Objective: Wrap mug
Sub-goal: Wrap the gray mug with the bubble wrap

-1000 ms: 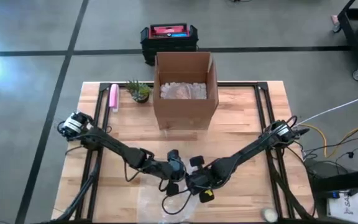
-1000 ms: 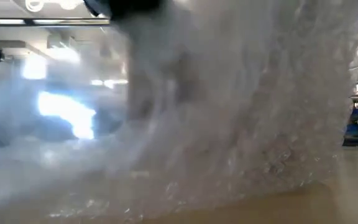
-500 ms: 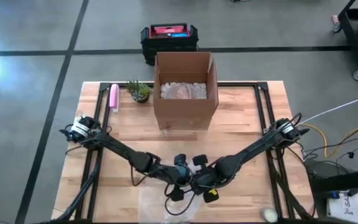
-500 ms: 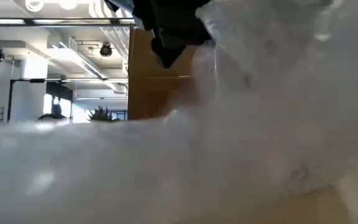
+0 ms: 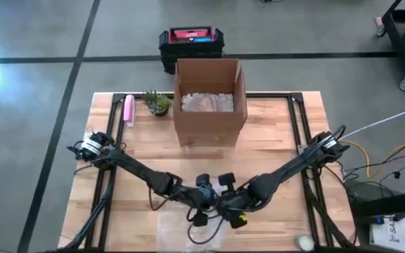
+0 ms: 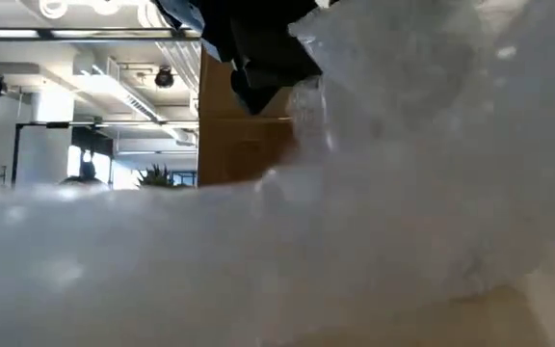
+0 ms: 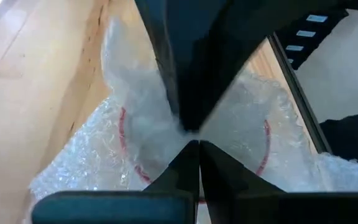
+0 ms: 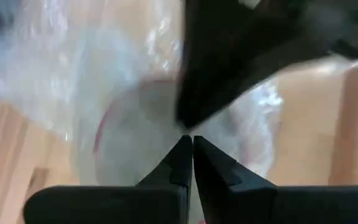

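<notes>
High view: my two arms reach inward across the wooden table [image 5: 273, 126] and meet near its front edge, my left gripper [image 5: 204, 204] and my right gripper [image 5: 225, 209] just beside each other over a sheet of bubble wrap [image 5: 188, 228] lying at the table's front middle; behind them stands an open cardboard box [image 5: 209, 102] with pale padding inside, a small potted plant [image 5: 157, 102] and a pink object [image 5: 128, 109] to its left, and a black-and-red case [image 5: 192, 41] on the floor beyond the table. Low view: bubble wrap [image 6: 355, 212] fills nearly the whole picture, raised high on the right, with a dark gripper body at the top whose arm I cannot identify from here; the brown box [image 6: 244, 125] and the plant [image 6: 157, 176] show behind. Left wrist view: my left fingers [image 7: 188, 165] are pressed together with wrap pinched between them; under the film lies the mug [image 7: 191, 134], a pale round body with a red rim line, on the table. Right wrist view: my right fingers [image 8: 180, 163] are likewise closed tip to tip over the wrap [image 8: 104, 74], the red-rimmed mug [image 8: 142, 134] blurred beneath it; whether film is caught between them, I cannot tell.
</notes>
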{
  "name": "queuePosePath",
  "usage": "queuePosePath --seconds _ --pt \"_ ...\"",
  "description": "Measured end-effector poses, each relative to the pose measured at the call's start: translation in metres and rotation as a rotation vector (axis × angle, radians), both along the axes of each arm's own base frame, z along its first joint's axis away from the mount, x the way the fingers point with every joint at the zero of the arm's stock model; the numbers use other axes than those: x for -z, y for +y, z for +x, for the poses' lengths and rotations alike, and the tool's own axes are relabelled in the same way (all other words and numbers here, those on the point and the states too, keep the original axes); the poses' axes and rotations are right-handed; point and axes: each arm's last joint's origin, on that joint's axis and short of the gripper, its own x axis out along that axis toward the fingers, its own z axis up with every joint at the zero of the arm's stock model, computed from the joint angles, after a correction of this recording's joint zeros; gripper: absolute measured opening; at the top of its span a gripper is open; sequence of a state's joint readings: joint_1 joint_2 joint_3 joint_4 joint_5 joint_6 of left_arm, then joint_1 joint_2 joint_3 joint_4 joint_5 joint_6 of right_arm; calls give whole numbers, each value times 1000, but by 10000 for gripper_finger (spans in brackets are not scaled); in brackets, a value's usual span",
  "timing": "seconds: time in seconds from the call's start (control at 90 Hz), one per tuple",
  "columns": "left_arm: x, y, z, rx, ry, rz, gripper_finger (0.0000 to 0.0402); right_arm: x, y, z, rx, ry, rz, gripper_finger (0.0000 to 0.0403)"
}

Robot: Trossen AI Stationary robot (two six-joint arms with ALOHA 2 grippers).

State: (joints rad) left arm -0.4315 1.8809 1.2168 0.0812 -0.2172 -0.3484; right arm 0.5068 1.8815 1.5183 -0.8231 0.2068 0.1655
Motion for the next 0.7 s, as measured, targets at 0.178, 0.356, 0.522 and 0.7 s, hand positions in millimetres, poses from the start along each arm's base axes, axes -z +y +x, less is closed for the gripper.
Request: queuePosePath --seconds 0.178,0.356,0.522,0.7 --pt "-8 2 -2 33 -27 50 0 14 -7 -4 -25 38 -40 0" --pt "-24 3 -5 33 -81 34 0 18 -7 -4 -72 33 -52 0" --pt "-26 4 -5 32 -89 33 0 17 -6 0 -80 -1 -31 0" --pt "-27 4 -5 40 -95 52 0 16 -6 0 -66 -2 -26 0"
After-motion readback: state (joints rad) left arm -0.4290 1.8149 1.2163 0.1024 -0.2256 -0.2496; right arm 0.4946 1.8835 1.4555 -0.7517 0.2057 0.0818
